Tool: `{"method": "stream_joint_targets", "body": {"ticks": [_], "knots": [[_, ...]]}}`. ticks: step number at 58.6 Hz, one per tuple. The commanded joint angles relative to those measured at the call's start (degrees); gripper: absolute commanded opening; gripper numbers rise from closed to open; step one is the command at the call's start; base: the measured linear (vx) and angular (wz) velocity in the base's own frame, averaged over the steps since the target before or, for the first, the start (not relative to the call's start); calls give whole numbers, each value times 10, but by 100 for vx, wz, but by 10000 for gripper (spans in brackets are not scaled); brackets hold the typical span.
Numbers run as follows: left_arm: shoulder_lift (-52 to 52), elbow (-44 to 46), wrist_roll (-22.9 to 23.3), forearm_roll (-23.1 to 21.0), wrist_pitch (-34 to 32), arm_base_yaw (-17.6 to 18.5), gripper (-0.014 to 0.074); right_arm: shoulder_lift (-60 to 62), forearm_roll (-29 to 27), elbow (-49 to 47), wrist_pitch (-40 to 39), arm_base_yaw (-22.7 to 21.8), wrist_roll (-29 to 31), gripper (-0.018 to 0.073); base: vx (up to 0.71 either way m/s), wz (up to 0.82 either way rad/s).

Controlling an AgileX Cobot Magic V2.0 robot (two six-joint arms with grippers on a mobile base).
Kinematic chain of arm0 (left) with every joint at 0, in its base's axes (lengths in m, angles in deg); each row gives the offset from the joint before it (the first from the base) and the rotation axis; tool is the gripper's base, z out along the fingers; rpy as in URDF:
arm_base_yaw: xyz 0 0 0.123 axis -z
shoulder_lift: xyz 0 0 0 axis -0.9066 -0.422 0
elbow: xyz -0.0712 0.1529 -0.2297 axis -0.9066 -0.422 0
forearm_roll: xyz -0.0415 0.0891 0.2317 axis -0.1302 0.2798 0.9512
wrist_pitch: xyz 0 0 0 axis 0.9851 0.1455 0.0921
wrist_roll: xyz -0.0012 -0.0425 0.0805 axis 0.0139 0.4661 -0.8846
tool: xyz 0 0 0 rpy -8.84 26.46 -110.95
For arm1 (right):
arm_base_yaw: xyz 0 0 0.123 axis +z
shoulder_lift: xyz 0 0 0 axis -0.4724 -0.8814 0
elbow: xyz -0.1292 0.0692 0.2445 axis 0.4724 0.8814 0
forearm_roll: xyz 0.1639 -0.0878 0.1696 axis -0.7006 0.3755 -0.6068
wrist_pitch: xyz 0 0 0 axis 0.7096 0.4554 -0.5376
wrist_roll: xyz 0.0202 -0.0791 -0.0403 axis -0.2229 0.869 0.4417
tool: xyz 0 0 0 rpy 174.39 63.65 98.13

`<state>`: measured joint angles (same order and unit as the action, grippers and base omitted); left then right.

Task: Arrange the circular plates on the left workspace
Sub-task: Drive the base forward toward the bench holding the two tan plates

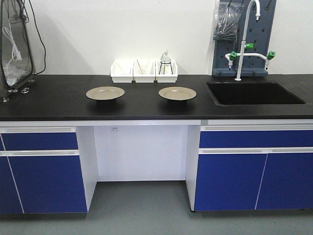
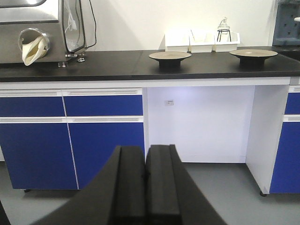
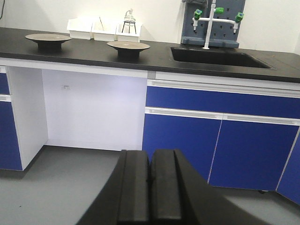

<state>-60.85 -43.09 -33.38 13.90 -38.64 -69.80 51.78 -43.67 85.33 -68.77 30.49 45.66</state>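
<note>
The left pincer [image 2: 145,157] hangs low before the cupboards [image 2: 103,105], pressed together and empty; on the table [image 1: 54,100] the left plate [image 1: 105,92] stands well apart from the right plate [image 1: 177,93], which is nearer the sink [image 1: 254,93]. The right pincer [image 3: 151,159] is likewise closed and empty. Nothing seems begun: next, a pincer must rise, spread and take a rim.

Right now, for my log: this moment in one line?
left plate: benchtop | right plate: benchtop | left gripper: shut, empty | right gripper: shut, empty
</note>
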Motion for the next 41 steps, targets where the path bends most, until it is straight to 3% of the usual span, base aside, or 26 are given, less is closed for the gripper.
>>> {"method": "stream_joint_targets", "body": {"ticks": [1,41], "knots": [[8,-7,4,-5,-46,2,2,10,5,3,-47,1,0,2,0,0],[8,-7,4,-5,-46,2,2,10,5,3,-47,1,0,2,0,0]]}}
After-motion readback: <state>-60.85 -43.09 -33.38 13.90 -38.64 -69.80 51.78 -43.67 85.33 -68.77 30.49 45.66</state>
